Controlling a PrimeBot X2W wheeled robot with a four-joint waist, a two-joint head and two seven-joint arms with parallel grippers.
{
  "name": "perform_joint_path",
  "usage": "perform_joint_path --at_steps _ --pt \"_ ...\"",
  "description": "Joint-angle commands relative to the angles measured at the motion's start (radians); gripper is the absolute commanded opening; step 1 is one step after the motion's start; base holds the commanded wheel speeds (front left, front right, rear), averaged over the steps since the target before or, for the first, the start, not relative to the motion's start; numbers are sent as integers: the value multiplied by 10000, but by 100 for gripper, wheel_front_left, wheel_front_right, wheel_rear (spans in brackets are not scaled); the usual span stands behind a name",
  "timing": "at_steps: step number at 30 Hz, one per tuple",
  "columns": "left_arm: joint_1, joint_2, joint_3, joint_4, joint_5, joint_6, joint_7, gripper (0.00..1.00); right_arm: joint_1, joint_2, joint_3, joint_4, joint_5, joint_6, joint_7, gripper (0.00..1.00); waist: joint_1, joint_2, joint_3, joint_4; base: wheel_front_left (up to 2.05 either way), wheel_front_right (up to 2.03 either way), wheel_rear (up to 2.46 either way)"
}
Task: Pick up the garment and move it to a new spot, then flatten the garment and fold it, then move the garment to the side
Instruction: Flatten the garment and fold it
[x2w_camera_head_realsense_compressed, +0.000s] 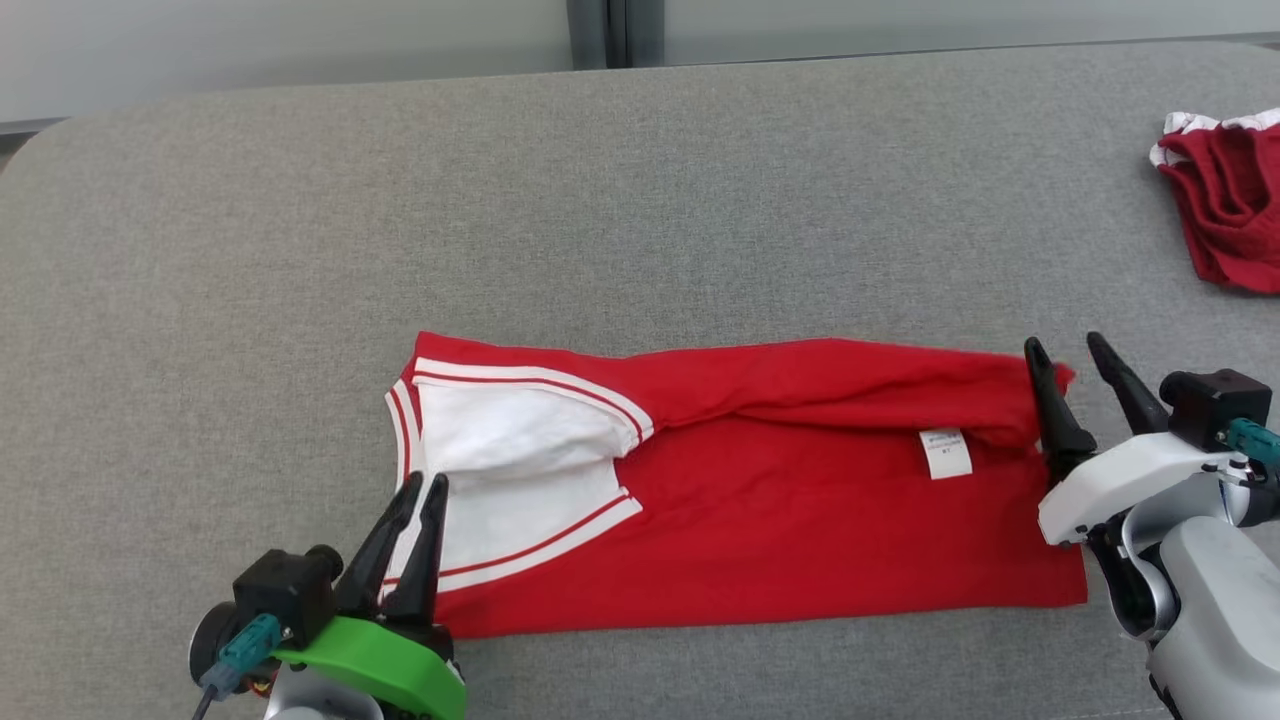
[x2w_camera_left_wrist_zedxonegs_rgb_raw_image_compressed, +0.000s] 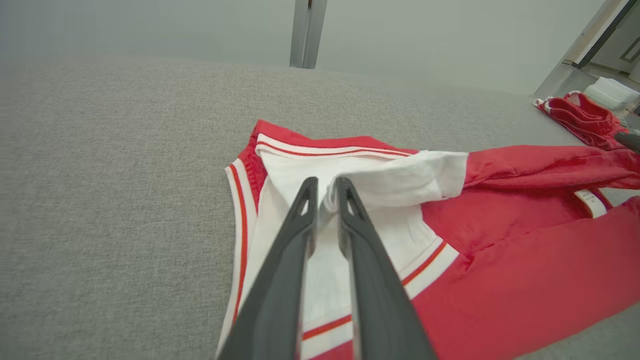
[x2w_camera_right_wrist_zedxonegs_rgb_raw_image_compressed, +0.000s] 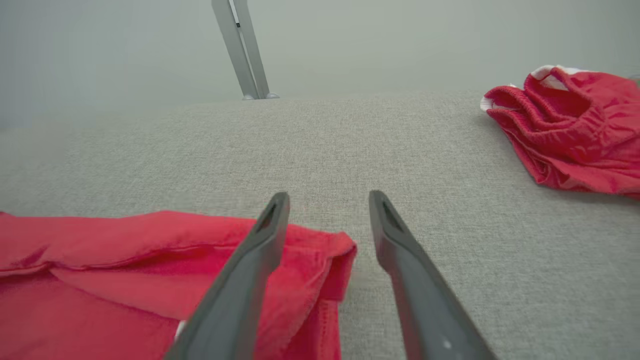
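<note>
The garment (x2w_camera_head_realsense_compressed: 800, 500) is a red top with white, red-striped trim, lying folded into a long band across the grey table (x2w_camera_head_realsense_compressed: 600, 200). Its white tag (x2w_camera_head_realsense_compressed: 945, 453) faces up near the right end. My left gripper (x2w_camera_head_realsense_compressed: 422, 485) is at the garment's left end, jaws almost together. In the left wrist view the left gripper (x2w_camera_left_wrist_zedxonegs_rgb_raw_image_compressed: 326, 182) has the corner of a white flap of the garment (x2w_camera_left_wrist_zedxonegs_rgb_raw_image_compressed: 500, 260) caught between its tips. My right gripper (x2w_camera_head_realsense_compressed: 1065, 345) stands open at the right end. In the right wrist view the right gripper (x2w_camera_right_wrist_zedxonegs_rgb_raw_image_compressed: 330, 197) straddles the corner of the garment (x2w_camera_right_wrist_zedxonegs_rgb_raw_image_compressed: 100, 260) without gripping it.
A second red garment (x2w_camera_head_realsense_compressed: 1225, 200) with a white waistband lies crumpled at the table's far right edge; it appears as the red garment (x2w_camera_right_wrist_zedxonegs_rgb_raw_image_compressed: 575, 130) in the right wrist view too. A pale wall with a grey upright post (x2w_camera_head_realsense_compressed: 610, 30) rises behind the table.
</note>
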Motion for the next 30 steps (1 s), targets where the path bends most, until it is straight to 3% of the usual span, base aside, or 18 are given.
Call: perform_joint_path --at_steps 1,2,8,15,24,30 --pt "258 -59 194 58 254 39 -23 57 221 42 -136 -219 33 -18 -44 100 1 0 -101 -31 0 0 0" --pt "353 -137 340 60 316 49 -23 100 377 74 -199 -344 24 -18 -44 100 1 0 -156 -45 0 0 0" --pt "847 -635 1281 -74 970 -172 -23 100 944 108 -486 -925 -89 -18 -44 100 1 0 -393 -115 0 0 0" --pt "1224 -1561 3134 -586 2488 -313 -22 100 1008 223 -676 -566 -66 -18 -44 100 1 0 -615 -110 0 0 0" --pt "1337 -2920 5493 -595 4256 -1104 -22 100 500 717 -703 762 221 -18 -44 100 1 0 -654 74 0 0 0" --pt "1374 -3365 6350 -297 4992 -1758 -22 100 226 1010 -469 1813 375 -18 -44 100 1 0 -631 158 0 0 0"
